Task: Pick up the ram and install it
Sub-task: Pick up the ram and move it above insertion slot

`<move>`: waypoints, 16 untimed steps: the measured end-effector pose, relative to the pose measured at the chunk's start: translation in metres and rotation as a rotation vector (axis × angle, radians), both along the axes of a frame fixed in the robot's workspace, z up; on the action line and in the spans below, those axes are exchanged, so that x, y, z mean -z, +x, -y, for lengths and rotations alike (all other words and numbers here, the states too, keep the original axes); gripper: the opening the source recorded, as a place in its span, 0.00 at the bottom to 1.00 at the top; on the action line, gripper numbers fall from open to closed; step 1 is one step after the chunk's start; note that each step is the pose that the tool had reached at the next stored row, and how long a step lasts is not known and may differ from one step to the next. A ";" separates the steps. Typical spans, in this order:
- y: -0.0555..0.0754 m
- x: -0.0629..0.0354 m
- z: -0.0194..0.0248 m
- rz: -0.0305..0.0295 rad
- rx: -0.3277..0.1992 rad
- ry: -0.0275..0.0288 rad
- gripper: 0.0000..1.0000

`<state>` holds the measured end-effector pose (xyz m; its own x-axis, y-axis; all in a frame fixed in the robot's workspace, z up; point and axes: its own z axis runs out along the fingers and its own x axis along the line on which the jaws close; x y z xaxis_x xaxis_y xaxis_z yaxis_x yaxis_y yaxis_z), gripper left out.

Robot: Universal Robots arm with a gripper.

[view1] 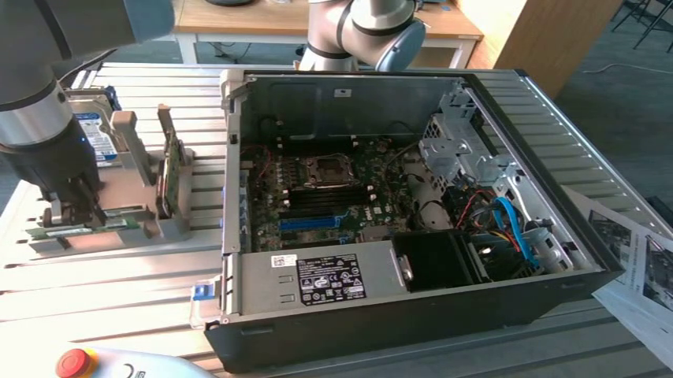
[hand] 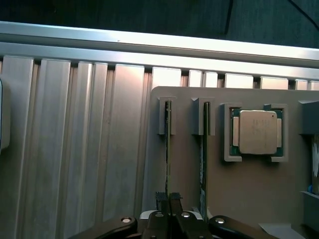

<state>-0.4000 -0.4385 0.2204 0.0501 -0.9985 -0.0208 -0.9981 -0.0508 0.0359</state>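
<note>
The ram stands on edge as a thin green stick, one end seated in a bracket of the grey holder. My gripper is shut on the middle, its dark fingers pressed together on the stick. A second stick stands in the neighbouring bracket, untouched. In the exterior view my gripper reaches down onto the holder at the exterior view's left, well away from the open computer case. The motherboard's black slots and a long blue slot lie inside the case.
A processor chip sits in a holder pocket beside the sticks. A broader green card and a hard drive stand in the same holder. A red stop button sits at the front, and papers lie beyond the case on the slatted metal table.
</note>
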 end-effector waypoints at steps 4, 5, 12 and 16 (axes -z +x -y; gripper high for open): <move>0.000 -0.0054 0.0000 0.0000 0.000 -0.0001 0.12; 0.000 -0.0070 0.0000 0.0000 0.000 -0.0001 0.12; 0.000 -0.0188 0.0000 0.0001 0.000 -0.0011 0.12; 0.000 -0.0252 0.0000 0.0000 0.000 -0.0023 0.12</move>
